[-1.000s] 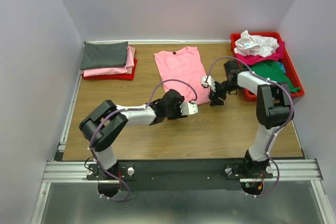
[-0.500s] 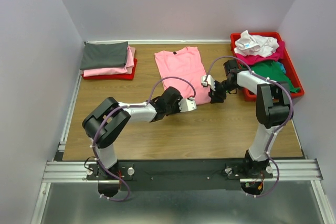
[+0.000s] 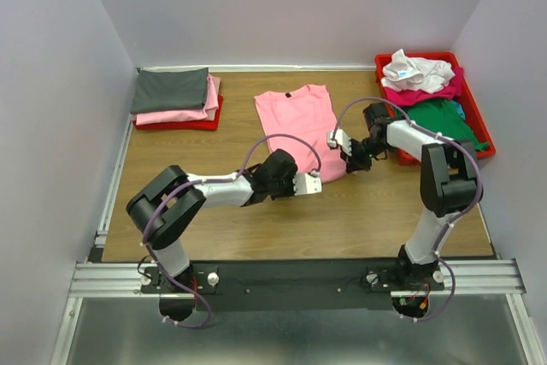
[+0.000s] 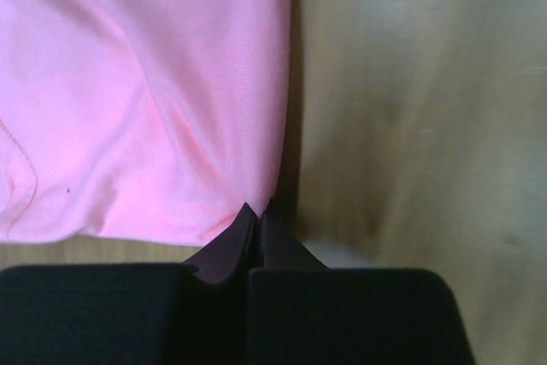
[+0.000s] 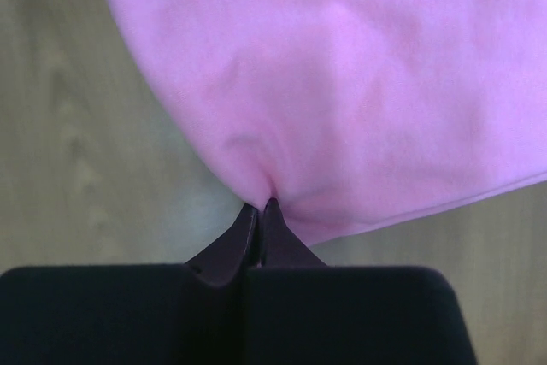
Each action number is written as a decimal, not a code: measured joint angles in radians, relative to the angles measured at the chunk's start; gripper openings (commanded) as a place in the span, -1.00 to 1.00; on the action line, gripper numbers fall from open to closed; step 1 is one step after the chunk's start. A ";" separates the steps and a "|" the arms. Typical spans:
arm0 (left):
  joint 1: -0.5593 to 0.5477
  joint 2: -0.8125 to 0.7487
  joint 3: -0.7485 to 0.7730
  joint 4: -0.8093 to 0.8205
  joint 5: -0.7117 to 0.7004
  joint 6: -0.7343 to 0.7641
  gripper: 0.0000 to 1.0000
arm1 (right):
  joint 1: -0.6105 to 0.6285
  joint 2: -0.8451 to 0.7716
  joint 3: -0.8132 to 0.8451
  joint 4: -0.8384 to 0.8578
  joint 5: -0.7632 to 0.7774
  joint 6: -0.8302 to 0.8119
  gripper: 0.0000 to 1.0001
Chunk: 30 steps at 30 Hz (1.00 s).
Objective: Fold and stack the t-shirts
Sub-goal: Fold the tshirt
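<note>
The pink tee point(image 3: 295, 117) is laid flat mid-bench, its near hem pinched by the left gripper point(image 4: 257, 209) and the right gripper point(image 5: 260, 204), each pair of jaws clamped on cloth. Bare bench point(image 3: 214, 237) is left in front and to the left. Two red trays are counted: the left tray point(image 3: 179, 124) under a folded stack point(image 3: 171, 91), the right tray point(image 3: 440, 55) filled with three crumpled tees point(image 3: 414, 73).

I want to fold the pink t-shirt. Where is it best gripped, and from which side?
Pinch the pink t-shirt at its near hem, coming low from the arms' side: it lies flat, collar far, hem edge free. The left gripper and right gripper are shut there.
</note>
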 measured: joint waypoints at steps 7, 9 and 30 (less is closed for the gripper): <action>-0.145 -0.132 -0.067 -0.128 0.186 -0.014 -1.00 | 0.000 -0.267 -0.266 -0.173 0.036 -0.001 -0.99; -0.185 -0.148 -0.067 -0.159 0.214 -0.018 -1.00 | 0.000 -0.364 -0.317 -0.225 0.038 -0.002 -0.99; 0.110 -0.203 0.227 -0.262 0.323 0.084 -1.00 | 0.002 -0.323 0.112 -0.261 0.054 0.241 -0.99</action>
